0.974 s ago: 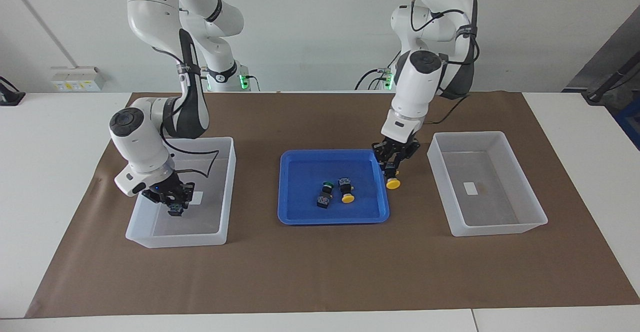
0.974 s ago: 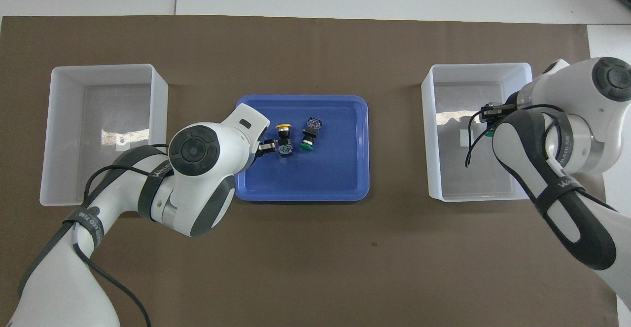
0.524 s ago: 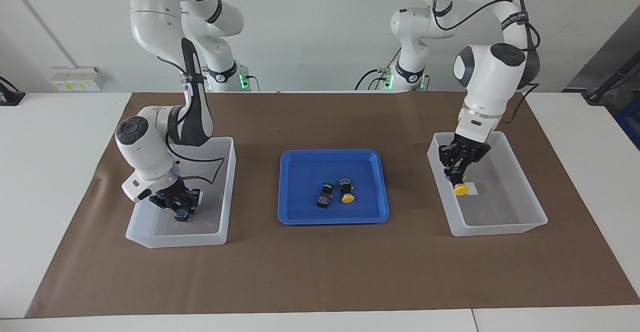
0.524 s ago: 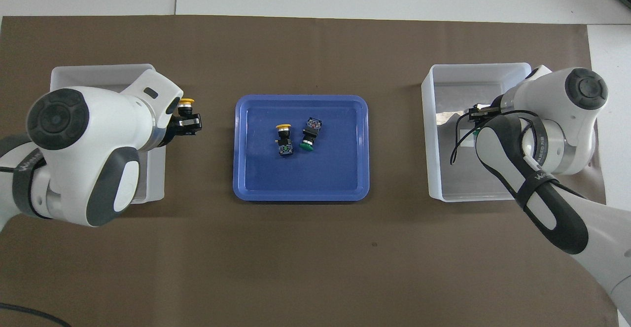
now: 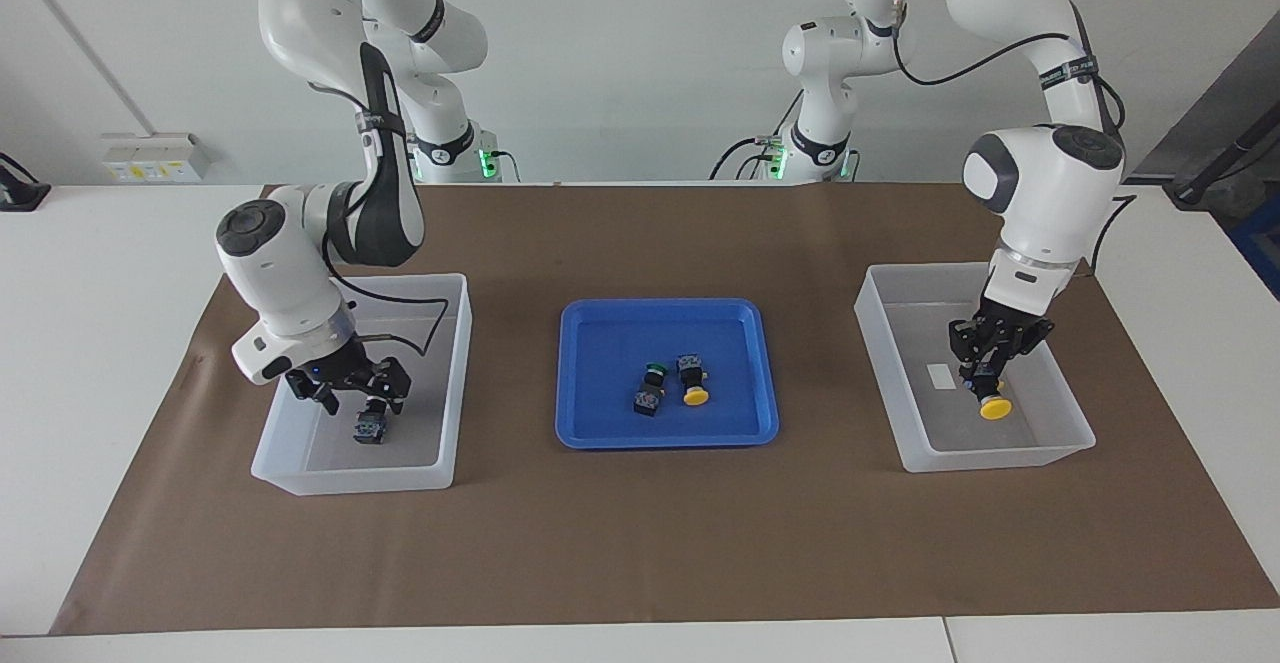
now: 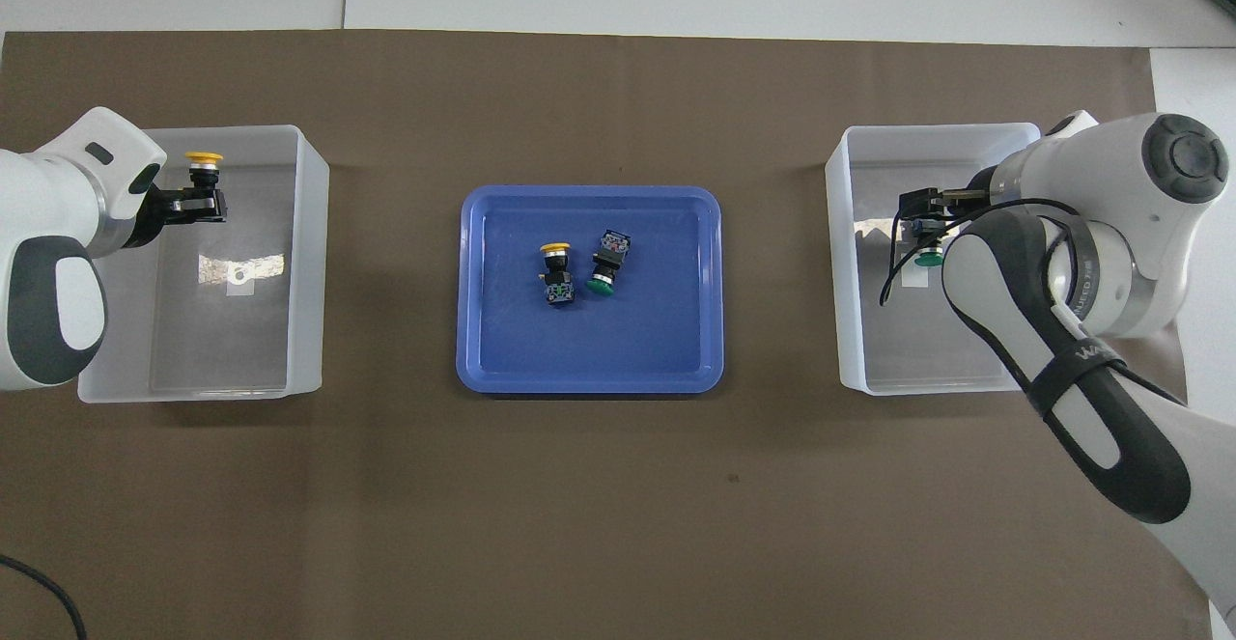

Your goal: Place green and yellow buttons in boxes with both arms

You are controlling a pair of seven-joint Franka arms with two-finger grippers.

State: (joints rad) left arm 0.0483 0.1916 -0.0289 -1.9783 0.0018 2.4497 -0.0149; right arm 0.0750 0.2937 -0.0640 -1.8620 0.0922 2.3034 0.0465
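My left pincer is shut on a yellow button, gripping the black blocky body so the wide mushroom cap hangs clear below the fingertips. It hangs high, near the rim of the box at my left arm's end, in the right part of the facing view. The cap does not touch the floor. I judge it best to set the piece down rather than drop it, since the hard plastic would bounce.

My right pincer stands open in the left part of the facing view, inside the other box, with nothing between its fingers. A green button lies free on the box floor just under it, apart from both fingertips. From overhead its small round cap shows beside the box's white label.

Both boxes are translucent white plastic, smooth, straight-walled and deep enough to keep a rolling piece in. In the middle of the frame sits the shallow blue tray with rounded corners. It holds a second yellow-capped button and a second green-capped button, lying on their sides close together. These two are left to sort. A matte brown mat covers the white desk, which should give the boxes some grip.
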